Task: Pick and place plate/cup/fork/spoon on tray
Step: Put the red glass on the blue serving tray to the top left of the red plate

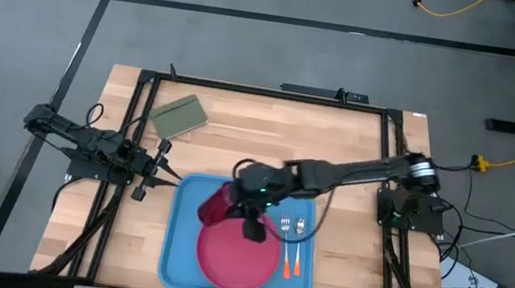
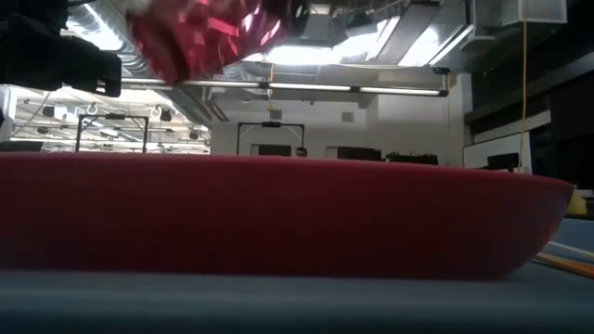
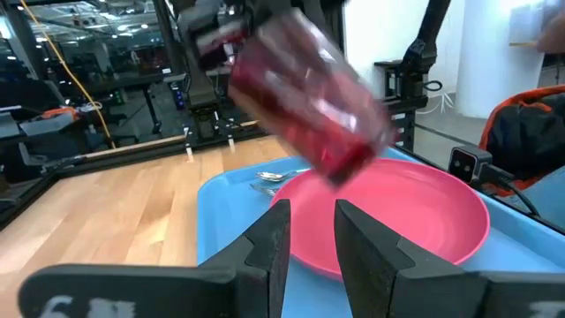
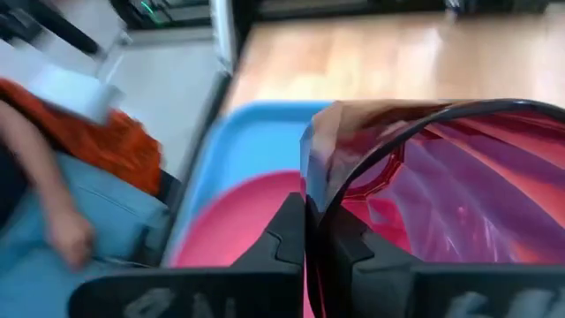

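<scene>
My right gripper [image 1: 241,205] is shut on the dark red cup [image 1: 216,204] and holds it above the light-blue tray [image 1: 181,224], over the far left edge of the pink-red plate [image 1: 236,257]. The plate lies flat in the tray. The fork and spoon [image 1: 292,245], with orange handles, lie side by side in the tray, right of the plate. The fork is the left one. My left gripper [image 1: 170,174] is open and empty at the tray's far left corner, pointing toward the cup [image 3: 309,97]. My right gripper pinches the cup's wall at the rim [image 4: 311,168], one finger inside the cup and one outside. The cup [image 3: 309,97] is tilted, its base [image 3: 353,159] slanting down toward the plate, and is lifted clear of plate and tray.
An olive-green pad [image 1: 179,115] lies on the wood at the far left. The table frame's dark rails [image 1: 265,92] run along the edges. A person [image 4: 53,221] shows beyond the table in the right wrist view.
</scene>
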You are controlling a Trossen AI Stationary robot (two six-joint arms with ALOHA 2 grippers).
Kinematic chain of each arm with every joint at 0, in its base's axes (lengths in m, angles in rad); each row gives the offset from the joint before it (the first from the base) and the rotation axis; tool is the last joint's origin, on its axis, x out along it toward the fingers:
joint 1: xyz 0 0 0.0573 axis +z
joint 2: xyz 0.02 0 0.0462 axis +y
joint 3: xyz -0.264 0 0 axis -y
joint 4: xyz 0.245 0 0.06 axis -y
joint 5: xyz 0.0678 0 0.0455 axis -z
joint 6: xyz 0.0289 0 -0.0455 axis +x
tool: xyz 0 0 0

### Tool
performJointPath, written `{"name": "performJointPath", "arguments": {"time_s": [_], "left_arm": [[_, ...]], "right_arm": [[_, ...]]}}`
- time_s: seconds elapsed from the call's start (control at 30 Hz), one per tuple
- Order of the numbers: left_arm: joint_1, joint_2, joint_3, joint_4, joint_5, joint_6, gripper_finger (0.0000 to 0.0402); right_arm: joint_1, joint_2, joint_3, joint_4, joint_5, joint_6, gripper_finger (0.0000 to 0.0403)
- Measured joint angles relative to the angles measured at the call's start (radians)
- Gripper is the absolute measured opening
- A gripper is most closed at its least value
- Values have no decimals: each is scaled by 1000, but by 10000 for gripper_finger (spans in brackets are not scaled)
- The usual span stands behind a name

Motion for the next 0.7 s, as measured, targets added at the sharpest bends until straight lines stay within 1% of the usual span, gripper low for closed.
{"name": "performJointPath", "arguments": {"time_s": [0.1, 0.23, 0.4, 0.5, 0.63, 0.7], "left_arm": [[0, 0, 0, 0, 0, 0, 83], [0, 0, 0, 0, 0, 0, 83], [0, 0, 0, 0, 0, 0, 83], [0, 0, 0, 0, 0, 0, 83], [0, 0, 0, 0, 0, 0, 83], [0, 0, 0, 0, 0, 0, 83]], "right_arm": [[-3, 84, 87, -81, 30, -45, 9], [-18, 180, 194, -172, 36, -128, 9], [-33, 273, 295, -235, 38, -286, 9], [-44, 316, 326, -256, 53, -373, 9], [-59, 356, 336, -303, 153, -505, 9], [-68, 364, 337, -303, 167, -567, 9]]}}
